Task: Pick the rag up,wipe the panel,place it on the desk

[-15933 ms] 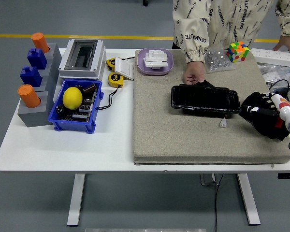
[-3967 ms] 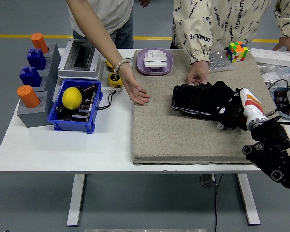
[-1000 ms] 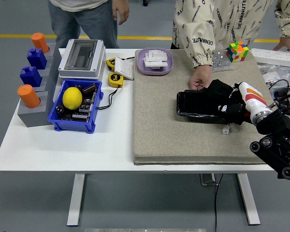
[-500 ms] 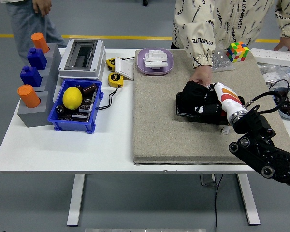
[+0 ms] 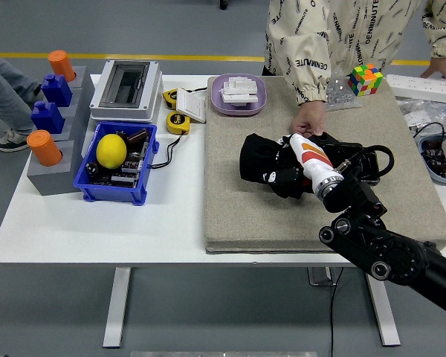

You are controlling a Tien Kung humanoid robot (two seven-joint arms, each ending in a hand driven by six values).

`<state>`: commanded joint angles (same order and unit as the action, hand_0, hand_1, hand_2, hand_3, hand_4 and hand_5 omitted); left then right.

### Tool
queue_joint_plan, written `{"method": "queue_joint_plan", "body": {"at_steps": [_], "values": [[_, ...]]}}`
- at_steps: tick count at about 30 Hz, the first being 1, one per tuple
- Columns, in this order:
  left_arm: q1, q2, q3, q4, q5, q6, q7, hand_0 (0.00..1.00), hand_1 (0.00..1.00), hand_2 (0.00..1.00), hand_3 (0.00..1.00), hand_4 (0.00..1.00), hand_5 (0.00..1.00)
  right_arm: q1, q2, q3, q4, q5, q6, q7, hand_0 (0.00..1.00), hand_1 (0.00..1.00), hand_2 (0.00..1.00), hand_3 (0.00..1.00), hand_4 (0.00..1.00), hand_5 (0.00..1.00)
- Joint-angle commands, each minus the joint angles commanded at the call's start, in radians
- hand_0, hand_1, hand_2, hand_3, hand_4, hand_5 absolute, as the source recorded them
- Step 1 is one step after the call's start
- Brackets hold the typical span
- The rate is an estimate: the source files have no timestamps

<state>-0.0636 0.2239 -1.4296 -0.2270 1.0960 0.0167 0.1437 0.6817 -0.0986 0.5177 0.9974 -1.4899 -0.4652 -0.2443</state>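
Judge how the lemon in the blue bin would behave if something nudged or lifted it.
The lemon is rounded, so it would probably roll if pushed, though the blue bin walls and the parts beside it should stop it soon. Its skin looks smooth, so it may be somewhat slippery. It likely stays firm rather than deforming when grasped.

1. The right hand [image 5: 271, 167] lies on the grey mat [image 5: 238, 208], black fingers closed around a dark rag [image 5: 254, 156].
2. The black panel [image 5: 357, 158] shows just behind the robot's wrist, mostly hidden by the arm.
3. A person's hand [image 5: 308, 120] touches the panel's far edge.
4. On the white bench [image 5: 97, 223], a blue bin [image 5: 89, 190] holds a lemon [image 5: 111, 150].
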Motion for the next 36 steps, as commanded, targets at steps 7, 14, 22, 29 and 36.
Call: {"method": "queue_joint_plan", "body": {"at_steps": [7,14,22,29,36], "values": [[0.006,0.001,0.0,0.002,0.0,0.0,0.001,0.605,0.642,0.656,0.56,0.628,0.443,-0.005,-0.023,0.016,-0.011,-0.005,0.003,-0.003,0.286,0.407,0.44,0.478,0.964,0.158],[0.008,0.001,-0.001,0.001,0.0,0.0,0.0,0.608,0.642,0.656,0.56,0.628,0.442,-0.017,-0.069,0.041,-0.013,-0.009,0.007,-0.007,0.285,0.408,0.44,0.478,0.964,0.158],[0.007,-0.001,-0.005,-0.001,0.001,0.0,0.0,0.607,0.642,0.656,0.56,0.628,0.442,-0.042,-0.144,0.083,-0.026,-0.013,0.015,-0.009,0.285,0.408,0.44,0.479,0.964,0.158],[0.011,-0.002,-0.016,0.001,0.004,0.0,0.0,0.607,0.641,0.656,0.561,0.628,0.442,-0.066,-0.222,0.125,-0.033,-0.022,0.024,-0.015,0.286,0.408,0.44,0.479,0.964,0.158],[0.007,-0.005,-0.018,-0.002,0.004,-0.001,-0.001,0.606,0.642,0.656,0.56,0.628,0.442,-0.087,-0.294,0.167,-0.045,-0.028,0.035,-0.019,0.286,0.408,0.44,0.478,0.964,0.159]]}}
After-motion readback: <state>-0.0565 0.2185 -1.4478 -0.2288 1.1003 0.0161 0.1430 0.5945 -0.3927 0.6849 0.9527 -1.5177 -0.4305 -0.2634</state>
